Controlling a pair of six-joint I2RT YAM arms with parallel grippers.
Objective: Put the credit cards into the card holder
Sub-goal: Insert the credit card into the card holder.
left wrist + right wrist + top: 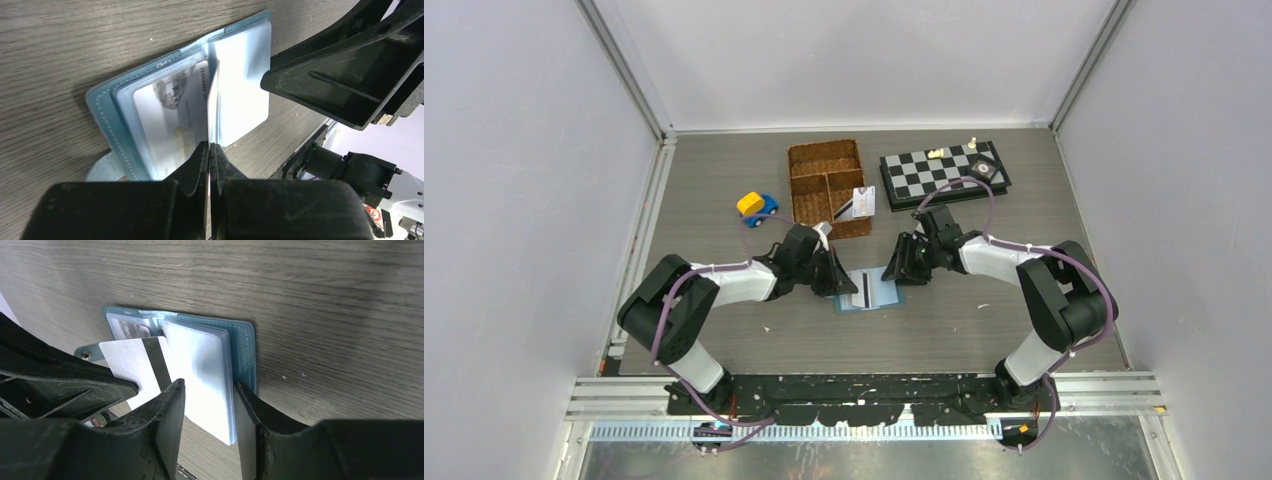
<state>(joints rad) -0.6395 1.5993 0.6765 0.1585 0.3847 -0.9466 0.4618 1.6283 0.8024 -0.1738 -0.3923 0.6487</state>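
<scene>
card holder [245, 355] lies open and flat on the tabletop [724, 170], between the two arms, near the front of the wicker basket [796, 190]. left tool [210, 147] is pressed together, pinching a white striped card [132, 365] by its lower edge; the card stands on edge over the holder's fold, black stripe facing the right arm. a printed card [170, 120] sits already in a clear pocket on the holder's left half. right tool [209, 387] is spread, one finger on each side of the pale blue pocket leaves [200, 365] on the right half; whether the fingers press on the leaves cannot be told. further loose cards [863, 202] rest at the basket's right corner. a chessboard [944, 175] lies right of the basket, a blue and yellow toy car [756, 205] to its left.
</scene>
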